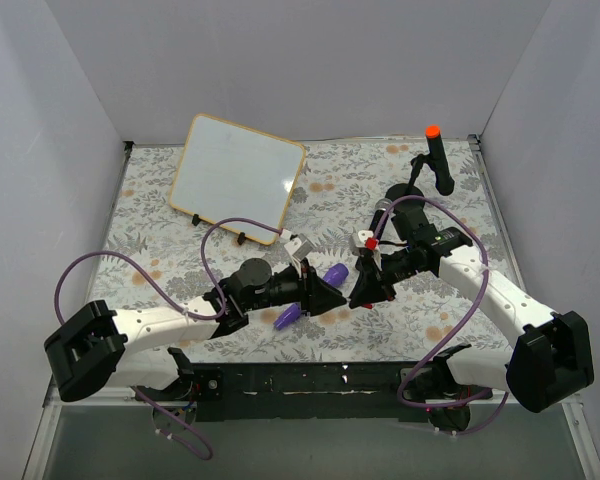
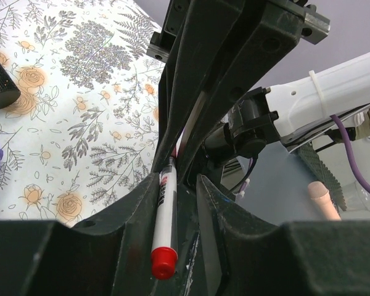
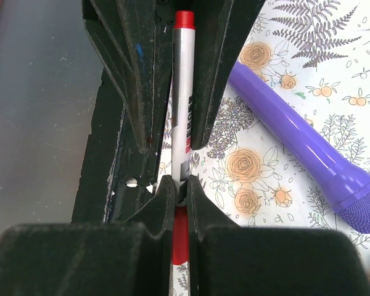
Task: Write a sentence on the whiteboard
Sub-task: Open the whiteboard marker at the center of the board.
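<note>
Whiteboard (image 1: pixel 238 178): lies on the floral tabletop (image 1: pixel 460 215) in the upper left-centre of the top view, turned so that its corners point off-square. Thin light frame, two small black feet on its lower edge. The face reads plain white from this camera. It sits well apart from the right arm.

Right tool (image 3: pixel 180 192): closed tight on a white marker (image 3: pixel 184 92) with a red cap, gripping it near the red end. The marker runs straight up the middle of the right wrist frame.

Left tool (image 2: pixel 172 203): its fingers stand on either side of the same marker, very near the barrel. In the left wrist frame the marker lies against one finger, with the red cap low in the frame. The fingers have not yet closed on it.

The two tools meet nose to nose at lower centre of the top view.

Also noted: a purple microphone-shaped item (image 3: pixel 296 142) lies on the tabletop just beside the tools. A black stick with an orange tip (image 1: pixel 435 158) is at upper right.
</note>
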{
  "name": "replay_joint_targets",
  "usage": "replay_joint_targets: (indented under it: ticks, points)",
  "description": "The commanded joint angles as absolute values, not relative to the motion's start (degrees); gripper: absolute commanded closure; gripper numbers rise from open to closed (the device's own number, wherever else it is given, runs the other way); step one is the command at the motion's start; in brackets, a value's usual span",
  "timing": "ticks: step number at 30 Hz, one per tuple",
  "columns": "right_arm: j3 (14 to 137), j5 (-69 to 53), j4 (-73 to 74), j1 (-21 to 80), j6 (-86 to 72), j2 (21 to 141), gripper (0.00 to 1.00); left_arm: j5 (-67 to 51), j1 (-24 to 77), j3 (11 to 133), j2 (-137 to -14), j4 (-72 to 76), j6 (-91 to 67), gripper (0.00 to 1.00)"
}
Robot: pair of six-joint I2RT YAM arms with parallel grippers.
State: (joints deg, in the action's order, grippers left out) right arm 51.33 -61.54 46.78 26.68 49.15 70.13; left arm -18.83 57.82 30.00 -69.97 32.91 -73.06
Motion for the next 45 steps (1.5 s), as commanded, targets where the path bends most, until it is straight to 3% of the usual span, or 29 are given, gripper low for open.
replay_joint_targets:
  ticks: [1, 5, 7, 13, 15, 17, 20, 32, 45]
  points:
    - [52.6, -63.4, 45.7, 26.6, 48.4, 70.1, 0.99, -19.9, 58.2, 32.6, -70.5, 32.7, -72.1, 0.72]
    - [52.4, -63.5, 45.6, 26.6, 48.4, 70.2, 0.99, -20.5, 58.3, 32.5, -70.8, 33.1, -72.1, 0.83]
    - [52.3, -63.6, 45.7, 26.6, 48.4, 70.1, 0.99, -20.5, 58.2, 32.5, -70.8, 33.2, -71.9, 1.00]
    - [51.9, -63.5, 45.6, 26.5, 48.6, 69.8, 0.99, -18.2, 58.3, 30.5, -68.7, 35.9, -72.9, 1.00]
    - [52.1, -63.6, 46.8, 26.1, 49.7, 69.5, 0.70, -17.0, 58.2, 28.6, -67.3, 36.9, -73.1, 1.00]
    - [52.7, -64.0, 48.9, 25.4, 51.9, 69.2, 0.52, -15.6, 58.3, 27.2, -64.7, 37.2, -72.8, 1.00]
    - [51.9, -65.2, 49.7, 21.8, 53.3, 67.2, 0.43, -15.2, 58.2, 24.0, -60.9, 39.1, -72.4, 1.00]
    - [47.1, -69.2, 46.5, 21.3, 51.3, 64.4, 0.41, -12.2, 58.3, 24.3, -60.4, 37.4, -73.6, 1.00]
    - [46.8, -65.5, 41.8, 21.4, 46.1, 65.5, 0.44, -3.4, 58.2, 35.7, -65.5, 15.9, -85.4, 1.00]
